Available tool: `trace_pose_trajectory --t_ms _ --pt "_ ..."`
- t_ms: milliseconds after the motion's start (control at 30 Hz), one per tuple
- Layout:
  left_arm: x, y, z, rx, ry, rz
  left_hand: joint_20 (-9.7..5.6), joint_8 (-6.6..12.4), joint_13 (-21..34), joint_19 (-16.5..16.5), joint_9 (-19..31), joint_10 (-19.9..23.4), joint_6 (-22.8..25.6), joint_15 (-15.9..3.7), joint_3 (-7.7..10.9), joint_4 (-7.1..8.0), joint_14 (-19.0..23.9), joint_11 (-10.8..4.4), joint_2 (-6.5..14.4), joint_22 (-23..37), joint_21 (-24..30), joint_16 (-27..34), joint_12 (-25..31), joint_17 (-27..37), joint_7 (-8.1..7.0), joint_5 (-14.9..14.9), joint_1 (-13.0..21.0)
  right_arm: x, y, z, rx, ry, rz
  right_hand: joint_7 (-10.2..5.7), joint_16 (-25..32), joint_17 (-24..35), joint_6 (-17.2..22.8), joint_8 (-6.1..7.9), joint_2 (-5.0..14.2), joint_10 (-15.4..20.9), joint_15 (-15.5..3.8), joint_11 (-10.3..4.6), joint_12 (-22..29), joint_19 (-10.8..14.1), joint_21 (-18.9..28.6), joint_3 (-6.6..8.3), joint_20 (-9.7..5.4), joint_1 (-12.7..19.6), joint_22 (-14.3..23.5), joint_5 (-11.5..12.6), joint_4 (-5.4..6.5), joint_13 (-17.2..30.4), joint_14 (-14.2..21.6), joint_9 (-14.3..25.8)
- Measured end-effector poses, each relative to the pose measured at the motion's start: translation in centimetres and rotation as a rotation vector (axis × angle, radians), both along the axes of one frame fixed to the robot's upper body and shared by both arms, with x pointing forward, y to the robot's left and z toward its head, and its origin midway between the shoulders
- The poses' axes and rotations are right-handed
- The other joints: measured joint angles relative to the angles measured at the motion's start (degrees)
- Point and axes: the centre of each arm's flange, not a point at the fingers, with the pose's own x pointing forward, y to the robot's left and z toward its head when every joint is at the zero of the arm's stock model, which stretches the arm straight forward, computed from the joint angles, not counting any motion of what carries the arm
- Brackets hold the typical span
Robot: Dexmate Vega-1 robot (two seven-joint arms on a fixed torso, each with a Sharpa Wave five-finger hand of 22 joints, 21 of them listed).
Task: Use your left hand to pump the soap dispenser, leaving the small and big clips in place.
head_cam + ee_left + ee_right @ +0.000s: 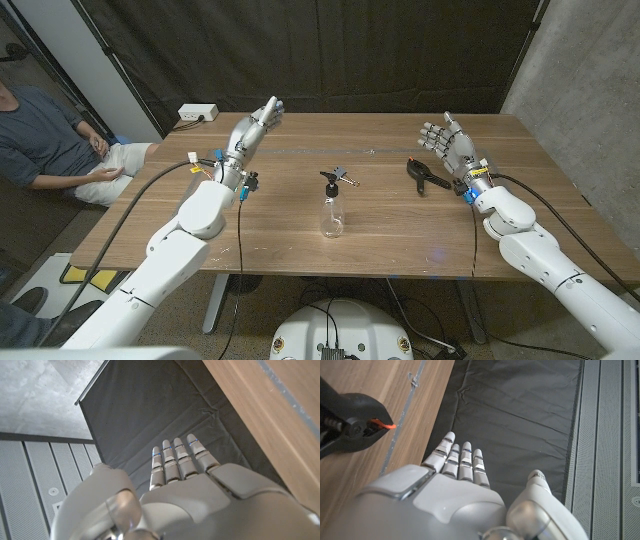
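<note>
Left hand (pixel 258 122) empty, well apart from soap dispenser (pixel 331 208)

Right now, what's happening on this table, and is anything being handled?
Nothing is being held yet. The soap dispenser stands upright near the middle of the wooden table, untouched. The left hand is raised over the table's left part with fingers straight, well away from the dispenser. The right hand is up and open beside the big clip, not touching it. The small clip lies just behind the dispenser. A person sits off to the left.
</note>
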Motion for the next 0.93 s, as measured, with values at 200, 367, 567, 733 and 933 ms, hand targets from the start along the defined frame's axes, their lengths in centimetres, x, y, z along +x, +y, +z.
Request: trace_pose_trajectory --t_ms 200,367,567,733,933 --pt "1.7 0.6 -1.7 -0.061 0.053 -0.057 0.08 0.00 0.00 -0.71 0.00 -0.59 0.00 -0.21 -0.41 -0.06 -0.40 0.00 0.00 0.00 -0.22 0.00 0.00 0.00 0.00 0.00 0.00 -0.1 0.2 -0.1 0.002 -0.002 0.007 0.00 0.00 0.00 0.00 0.00 0.00 -0.02 0.00 -0.02 0.00 0.00 0.00 0.00 0.00 0.00 0.00 0.00 0.00 0.00 0.00 0.00" --pt "2.6 1.0 -2.5 -0.079 0.072 -0.080 -0.29 0.00 0.00 -1.48 0.00 -0.89 0.00 -0.03 -0.47 0.00 -0.83 -0.28 -0.09 0.00 -0.22 0.00 0.00 0.00 0.00 0.00 -0.08 -0.3 0.2 -0.6 0.008 0.004 -0.002 0.00 0.00 0.00 0.00 0.00 0.00 0.23 0.00 -0.27 0.00 0.00 0.00 0.00 0.00 0.00 0.00 0.00 0.01 0.00 0.00 0.00" --pt "3.3 1.4 -2.9 -0.087 0.080 -0.119 -0.31 0.28 0.00 -1.50 0.00 -1.09 0.00 -0.21 -0.47 0.00 -1.01 -0.08 -0.22 0.00 -0.22 0.00 0.08 -0.01 0.00 0.00 -0.22 -1.0 0.3 -1.3 0.011 0.009 -0.024 -0.31 0.00 0.00 0.31 0.00 0.00 0.70 -0.29 -0.75 0.00 0.23 0.00 0.00 -0.22 0.00 0.00 0.00 0.01 0.00 0.29 0.00" --pt "3.9 1.8 -3.0 -0.081 0.086 -0.132 -0.31 0.44 0.00 -1.50 0.01 -1.09 0.00 -0.21 -0.47 0.00 -1.01 -0.08 -0.21 0.00 -0.21 0.00 0.23 -0.01 0.00 0.00 -0.23 -1.4 0.5 -1.7 0.016 0.016 -0.046 -0.31 0.00 0.00 0.31 0.00 0.00 0.70 -0.29 -0.75 0.00 0.33 0.00 0.00 -0.32 0.00 0.00 0.00 0.01 0.00 0.29 0.00" --pt "4.2 1.9 -2.8 -0.077 0.082 -0.149 -0.31 0.44 -0.01 -1.49 0.01 -1.09 0.00 -0.21 -0.63 0.16 -1.01 -0.08 -0.37 0.00 -0.21 0.32 0.46 -0.01 0.00 0.00 -0.99 -1.4 0.8 -1.9 0.020 0.022 -0.059 -0.31 0.00 0.00 0.31 0.00 0.00 0.70 -0.29 -0.75 0.00 0.32 0.00 -0.16 -0.31 0.00 0.07 0.00 -0.15 0.00 0.29 0.00"
